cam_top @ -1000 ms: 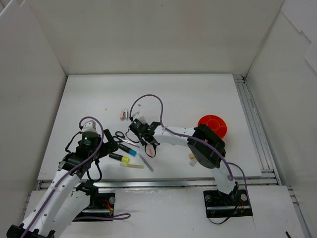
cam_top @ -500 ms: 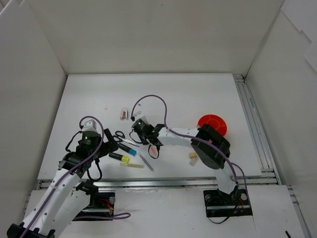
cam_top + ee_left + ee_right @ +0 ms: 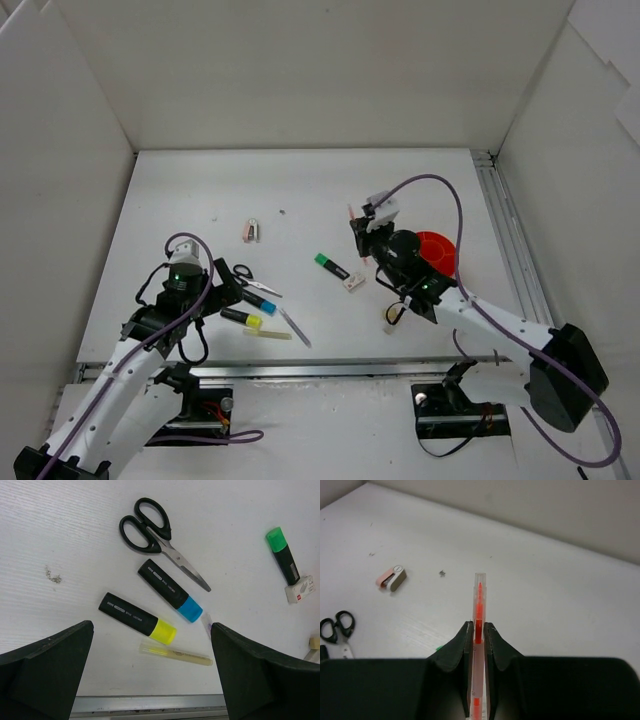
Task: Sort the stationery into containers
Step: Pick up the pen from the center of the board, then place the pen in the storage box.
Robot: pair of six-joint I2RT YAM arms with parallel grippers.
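Right gripper [image 3: 478, 630] is clenched on a thin orange-cored pen [image 3: 479, 600]. The barrel is pinched edge-on between the fingers and juts forward from the wrist, a hold that should let the tip be steered into a narrow compartment. In the top view this gripper hangs above the table just left of the orange-red pot [image 3: 446, 258], which stands on the right side; the pen is not yet over its rim, so I judge a short carry to the right is left before release.

Left gripper [image 3: 221, 285] is spread wide, grasping nothing, poised above the near-left cluster as if lining up a pick: yellow-tipped highlighter [image 3: 136, 618], blue-tipped highlighter [image 3: 170, 590], pale yellow pen [image 3: 175, 653] and scissors [image 3: 155, 535]. Mid-table lie the green-tipped highlighter [image 3: 282, 555] and white eraser [image 3: 300, 590], touching; the pinkish clip [image 3: 391, 578] sits farther back.
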